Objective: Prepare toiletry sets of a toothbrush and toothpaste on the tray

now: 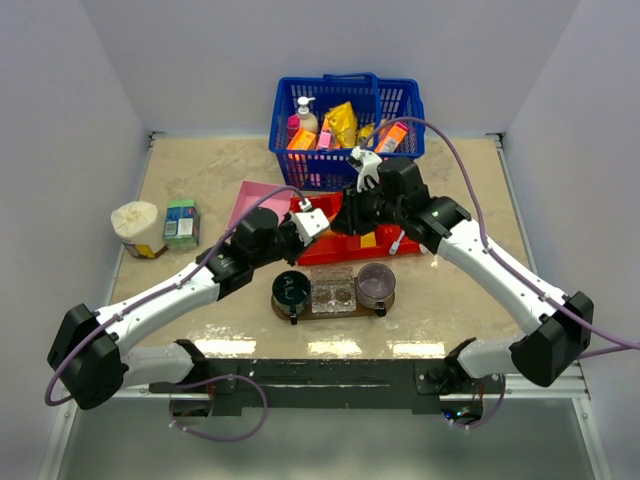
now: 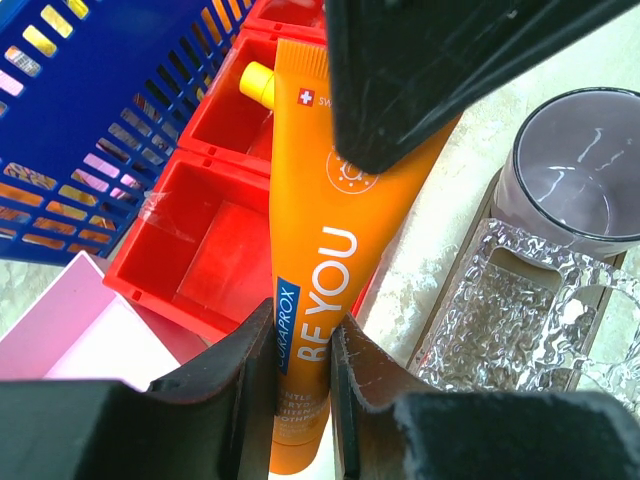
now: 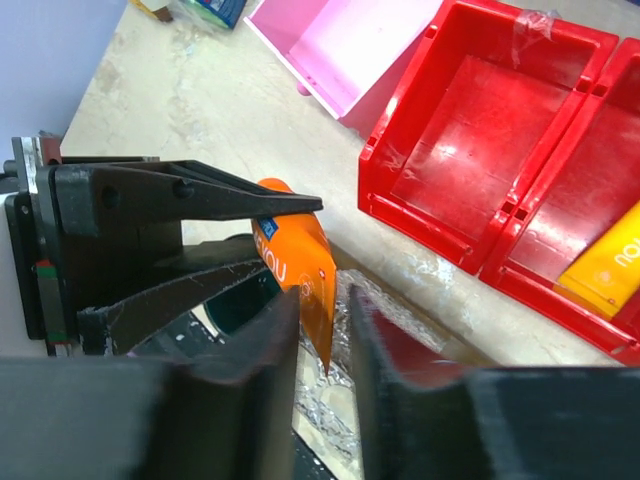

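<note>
The toothpaste [image 2: 320, 250] is pinched by the left gripper [image 2: 302, 330], long axis six to twelve o'clock; its far end is straddled by the narrow-set right gripper [image 3: 322, 305], grip unclear.

Smooth, glossy plastic on the orange toothpaste [image 2: 320, 250], sheen along its length. Hard, shiny moulded plastic for the red bin [image 2: 210, 250], with a strip of clear glossy tape [image 2: 155, 205] on one wall. Same hard plastic, less shiny, in the blue basket [image 2: 120, 90] lattice. Pink box [image 3: 350, 50]: smooth, satin, plastic by the look. Matt black, faintly grainy plastic on the left gripper [image 2: 300, 325] and right gripper [image 3: 322, 320]. Dark matt wood for the tray [image 1: 340, 312]. Clear, pebbled, glittering dish [image 2: 510, 310]; smooth, violet-tinted, see-through cup [image 2: 580, 170]. Pale mottled stone-look table [image 3: 200, 110], dull sheen.
</note>
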Robot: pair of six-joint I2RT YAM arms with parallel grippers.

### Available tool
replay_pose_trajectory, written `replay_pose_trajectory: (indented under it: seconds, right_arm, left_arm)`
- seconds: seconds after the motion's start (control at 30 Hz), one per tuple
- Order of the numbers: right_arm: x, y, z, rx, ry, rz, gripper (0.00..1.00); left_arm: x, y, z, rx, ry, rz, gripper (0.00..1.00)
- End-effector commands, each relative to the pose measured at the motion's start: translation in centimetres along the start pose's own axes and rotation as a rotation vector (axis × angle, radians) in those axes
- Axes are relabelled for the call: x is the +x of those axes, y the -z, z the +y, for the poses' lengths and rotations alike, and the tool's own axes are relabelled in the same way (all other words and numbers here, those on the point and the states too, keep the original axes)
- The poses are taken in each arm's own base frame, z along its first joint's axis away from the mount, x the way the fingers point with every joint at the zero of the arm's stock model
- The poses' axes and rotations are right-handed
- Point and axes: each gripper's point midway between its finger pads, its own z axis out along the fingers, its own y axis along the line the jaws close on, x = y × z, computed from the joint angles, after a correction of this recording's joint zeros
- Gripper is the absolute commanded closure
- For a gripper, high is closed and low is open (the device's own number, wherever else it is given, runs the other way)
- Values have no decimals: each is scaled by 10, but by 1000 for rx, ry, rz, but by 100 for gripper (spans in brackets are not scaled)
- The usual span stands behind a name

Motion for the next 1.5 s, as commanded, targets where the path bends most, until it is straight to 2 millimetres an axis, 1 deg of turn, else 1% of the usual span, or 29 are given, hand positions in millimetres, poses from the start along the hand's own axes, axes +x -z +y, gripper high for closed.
replay_pose_trajectory:
  seconds: [0.0, 0.03, 0.17, 0.23, 0.27, 0.3, 0.37, 0.4, 0.43, 0.47, 0.53, 0.57, 0.67, 0.77, 0.8, 0.87, 0.97, 1.0, 1.03, 1.07, 1.13, 1.17, 1.23, 1.27, 1.33, 1.37, 1.4, 1.43, 1.47]
  right_arm:
    - [-11, -4, 11, -45, 5, -38, 77]
    - [-10, -5, 10, -42, 3, -35, 80]
    - [-9, -6, 13, -59, 3, -35, 100]
    - [-10, -5, 14, -65, 3, -40, 100]
    - [-11, -5, 14, -66, 7, -43, 100]
    - [-13, -3, 15, -66, 8, -49, 100]
    - [-15, -1, 16, -70, 14, -57, 100]
    - [-17, 0, 16, -71, 15, -63, 100]
    - [-20, 3, 17, -66, 17, -73, 100]
    - [-21, 4, 17, -65, 23, -78, 100]
    - [-25, 8, 18, -63, 36, -90, 100]
    - [-25, 8, 18, -58, 47, -92, 100]
    - [-30, 14, 15, -32, 59, -102, 100]
    - [-34, 20, 15, -17, 71, -108, 100]
    - [-35, 22, 13, 0, 74, -111, 100]
    - [-39, 26, 10, 22, 85, -118, 100]
    - [-41, 32, 3, 74, 93, -119, 100]
    - [-42, 35, -3, 111, 89, -119, 100]
    - [-43, 38, -6, 133, 93, -121, 100]
    - [-46, 42, -6, 145, 97, -127, 100]
    - [-41, 46, -11, 177, 96, -94, 100]
    - [-44, 51, -10, 182, 99, -96, 100]
    - [-37, 56, -10, 191, 97, -60, 100]
    - [-40, 61, -7, 190, 99, -62, 100]
    - [-32, 68, -6, 202, 101, -18, 100]
    - [-37, 72, -5, 209, 105, -22, 100]
    - [-29, 76, -5, 221, 102, 19, 100]
    - [-27, 78, -4, 229, 106, 39, 100]
    - [-31, 81, -4, 245, 107, 41, 100]
  left_arm:
    - [-36, 4, 12, -44, 12, -98, 100]
    - [-36, 4, 12, -41, 13, -99, 100]
    - [-39, 5, 10, -33, 11, -114, 100]
    - [-39, 5, 10, -31, 17, -115, 100]
    - [-40, 5, 10, -32, 20, -116, 97]
    - [-40, 6, 9, -25, 18, -116, 88]
    - [-41, 7, 7, -14, 16, -120, 75]
    - [-44, 8, 6, -6, 14, -130, 62]
    - [-45, 9, 5, -4, 13, -137, 57]
    - [-48, 12, 5, -1, 6, -150, 45]
    - [-50, 15, 3, 9, -5, -164, 35]
    - [-54, 18, -1, 31, -11, -185, 27]
    - [-61, 24, -5, 66, -14, -219, 21]
    - [-65, 27, -3, 82, 5, -244, 19]
    - [-67, 29, 3, 73, 16, -256, 18]
    - [-72, 33, 6, 85, 54, -284, 16]
    - [-74, 40, 35, 8, 146, -320, 12]
    - [-72, 44, 50, -36, 170, -330, 11]
    - [-73, 48, 57, -62, 203, -341, 10]
    - [-69, 52, 74, -138, 227, -339, 7]
    - [-64, 57, 88, -213, 289, -336, 5]
    - [-57, 60, 102, -284, 310, -322, 3]
    - [-49, 64, 112, -353, 334, -293, 2]
    - [-44, 66, 121, -410, 344, -273, 2]
    - [-40, 69, 126, -443, 347, -242, 2]
    - [-35, 72, 133, -491, 349, -225, 2]
    - [-33, 74, 134, -503, 346, -215, 2]
    - [-31, 75, 136, -514, 338, -207, 2]
    - [-29, 76, 138, -532, 337, -198, 2]
